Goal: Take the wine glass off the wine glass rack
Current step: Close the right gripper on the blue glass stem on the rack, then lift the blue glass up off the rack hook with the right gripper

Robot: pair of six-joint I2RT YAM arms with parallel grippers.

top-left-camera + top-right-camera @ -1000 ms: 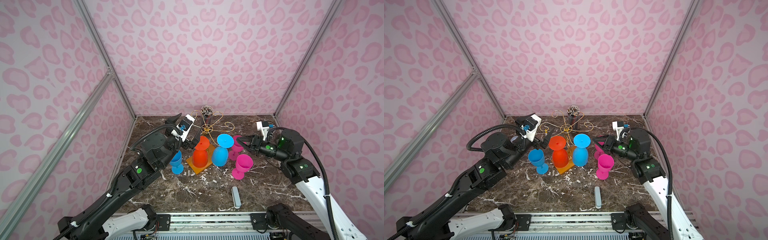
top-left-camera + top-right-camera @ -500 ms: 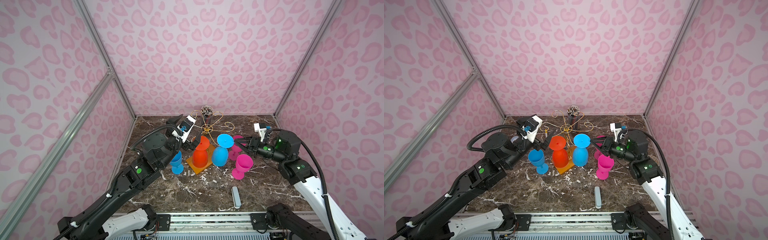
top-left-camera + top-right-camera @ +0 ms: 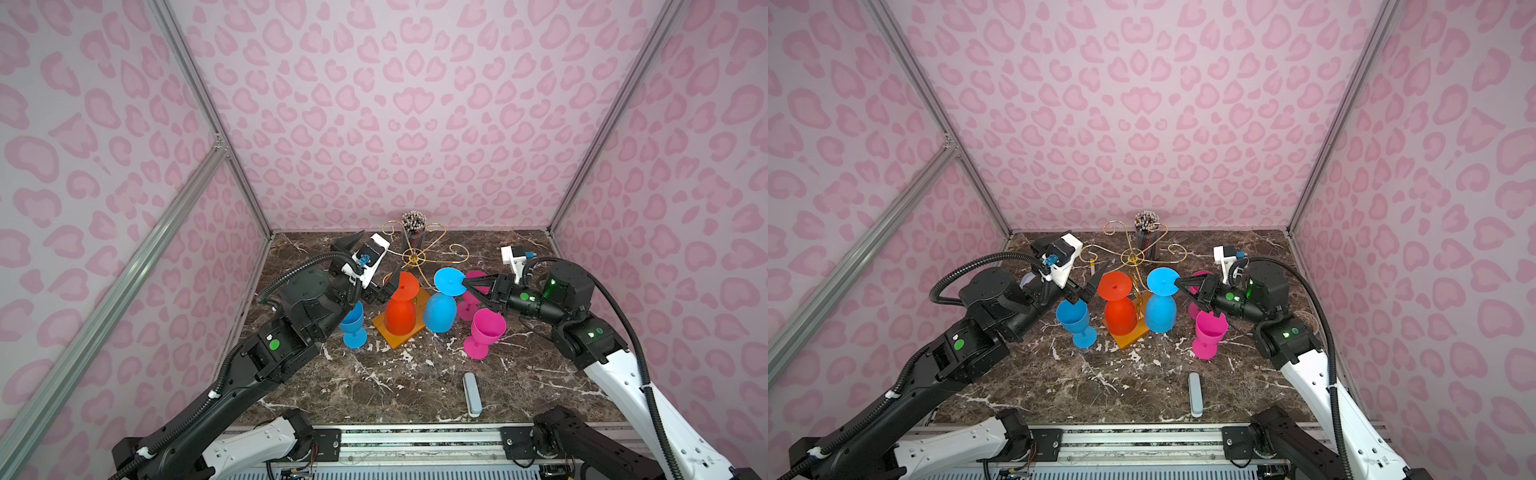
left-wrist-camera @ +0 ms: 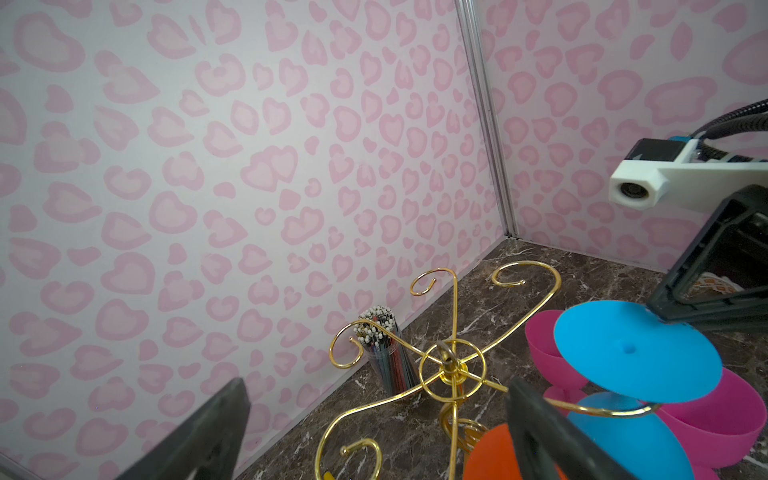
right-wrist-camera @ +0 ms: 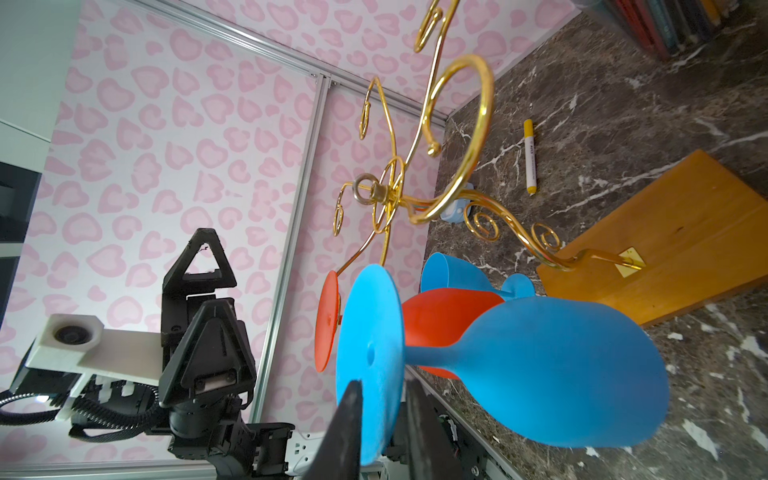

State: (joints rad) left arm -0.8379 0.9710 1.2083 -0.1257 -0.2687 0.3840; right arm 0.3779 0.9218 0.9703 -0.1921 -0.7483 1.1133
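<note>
Right gripper (image 5: 382, 380), jaws narrow astride the foot of the blue wine glass (image 5: 561, 374) (clamp unverified), should seat fully, then draw it outward off the wine glass rack (image 5: 665, 232); left gripper (image 4: 376, 380) gapes wide.

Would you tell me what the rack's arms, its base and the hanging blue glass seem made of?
The rack arms look like polished gold metal wire, glinting brightly. The base looks like orange-brown wood, faint grain. The hanging blue glass seems matte opaque plastic, perhaps silicone.

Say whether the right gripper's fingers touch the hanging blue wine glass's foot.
Cannot tell. Right wrist view: the fingers straddle the blue wine glass's foot; neither contact nor gap shows plainly.
</note>
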